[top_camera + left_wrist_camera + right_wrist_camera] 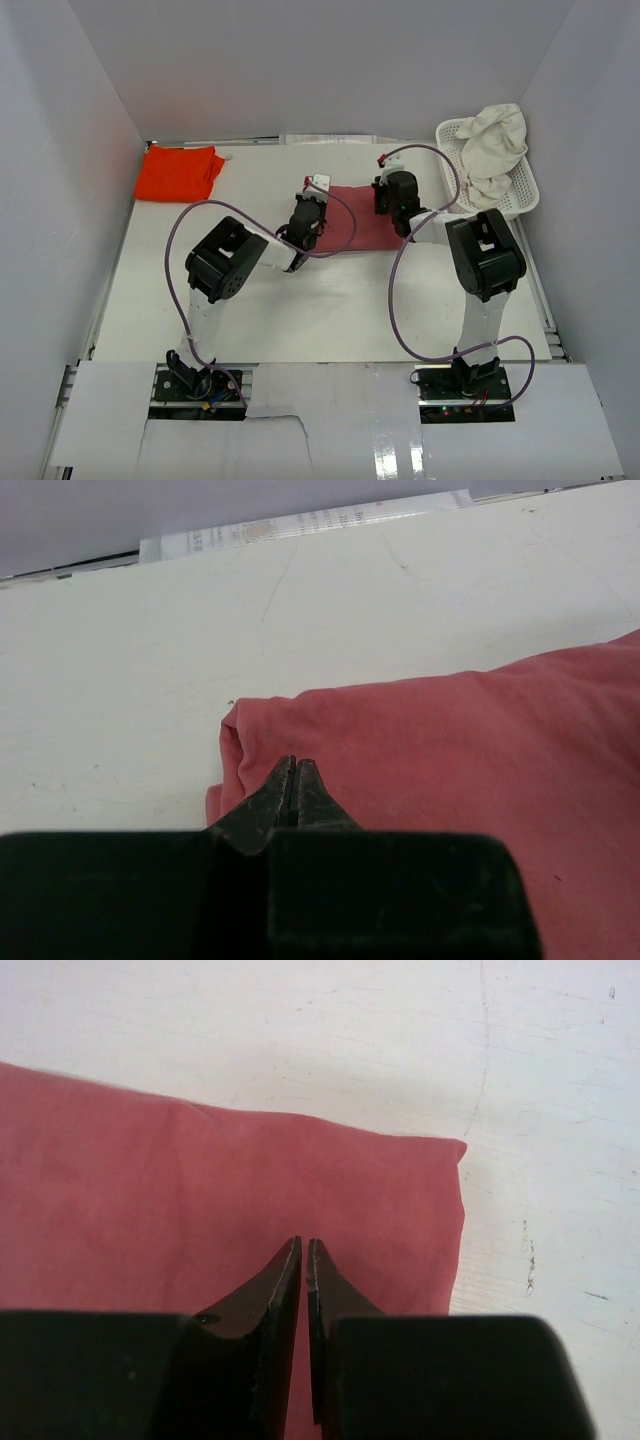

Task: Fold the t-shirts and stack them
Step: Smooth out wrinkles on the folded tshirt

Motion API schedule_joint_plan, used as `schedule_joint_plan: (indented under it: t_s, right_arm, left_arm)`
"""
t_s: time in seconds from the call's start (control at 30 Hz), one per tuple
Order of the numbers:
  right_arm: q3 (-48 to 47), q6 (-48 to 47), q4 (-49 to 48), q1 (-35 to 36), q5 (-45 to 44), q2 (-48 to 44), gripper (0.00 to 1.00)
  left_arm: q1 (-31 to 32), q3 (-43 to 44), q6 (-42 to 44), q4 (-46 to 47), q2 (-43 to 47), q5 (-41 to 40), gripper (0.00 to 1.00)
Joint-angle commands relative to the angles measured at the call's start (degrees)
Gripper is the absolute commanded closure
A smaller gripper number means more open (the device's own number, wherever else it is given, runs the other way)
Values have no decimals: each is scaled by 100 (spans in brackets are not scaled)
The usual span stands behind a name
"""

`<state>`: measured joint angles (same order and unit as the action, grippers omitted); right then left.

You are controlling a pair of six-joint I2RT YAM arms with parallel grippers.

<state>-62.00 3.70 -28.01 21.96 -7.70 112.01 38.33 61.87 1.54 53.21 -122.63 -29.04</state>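
Though heaped higher than the rim, wholly lodged in the white plastic lattice basket (527,195) at the far right of the white table (300,300): one cream-white cloth t-shirt (498,145), crumpled and unfolded, drooping toward the basket's near wall.

At mid-table, between the two arms: large dusty rose-red cloth t-shirt (355,225), folded into a flat rectangle, smooth on top with only faint creases. Long axis roughly left to right across the table, one short end toward each arm. Left end a soft rounded fold with layers showing at the corner; right end a crisp square corner lying flat.

At the far left corner, well apart from both: bright orange-red cloth t-shirt (180,172), folded flat, likewise longer side to side.

Left gripper (293,765): fingers pressed fully together, tips over the rose shirt's left end, just inside the fold. Whether pinching cloth, cannot tell.

Right gripper (303,1245): fingers closed to a hairline slit, tips above the same shirt near its right edge.
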Motion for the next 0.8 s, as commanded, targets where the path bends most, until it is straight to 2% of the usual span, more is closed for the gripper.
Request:
schedule_joint_plan:
  t_s: [0.0, 0.23, 0.43, 0.57, 0.7, 0.77]
  right_arm:
    - [3, -309, -160, 54, -275, -214, 87]
    - [-875, -511, 498, 54, -197, 189, 87]
    - [-726, -414, 594, 55, -126, 383, 89]
    - [-875, -414, 1086, 54, -99, 542, 92]
    - [-902, -414, 1166, 54, -117, 515, 92]
    - [-954, -414, 1184, 55, -126, 515, 92]
  left_arm:
    - [-62, 220, 426, 58, 2, 56, 100]
    - [-150, 827, 575, -83, -340, 117, 100]
    - [-185, 739, 304, -389, -420, 206, 100]
    - [-185, 739, 163, -715, -367, 162, 100]
    - [-194, 1029, 215, -1294, -393, 162, 100]
    - [-194, 1047, 215, -1296, -376, 179, 100]
